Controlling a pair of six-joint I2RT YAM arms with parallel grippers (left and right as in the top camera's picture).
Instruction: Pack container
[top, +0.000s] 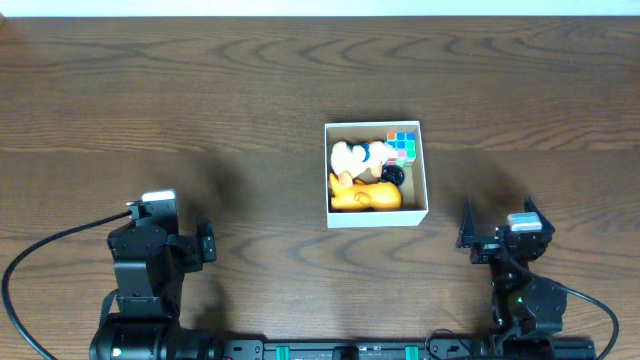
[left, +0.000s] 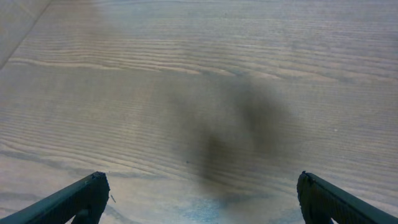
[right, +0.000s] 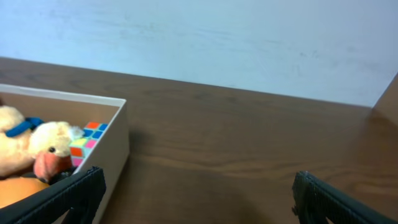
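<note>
The container sits mid-tabletop, slightly right of centre. It holds a pale plush duck, an orange toy and a colour cube. The overhead view shows all of this. The right wrist view catches only one corner of the container, with the duck and cube inside, and the left wrist view shows just wood grain. Both arms are folded at the near edge, well apart from the container. The left claw and right claw gape wide.

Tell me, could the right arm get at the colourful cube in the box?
Probably yes. The box is open-topped, the cube sits uncovered in its far right corner, and bare table lies between the box and the open right hand.
</note>
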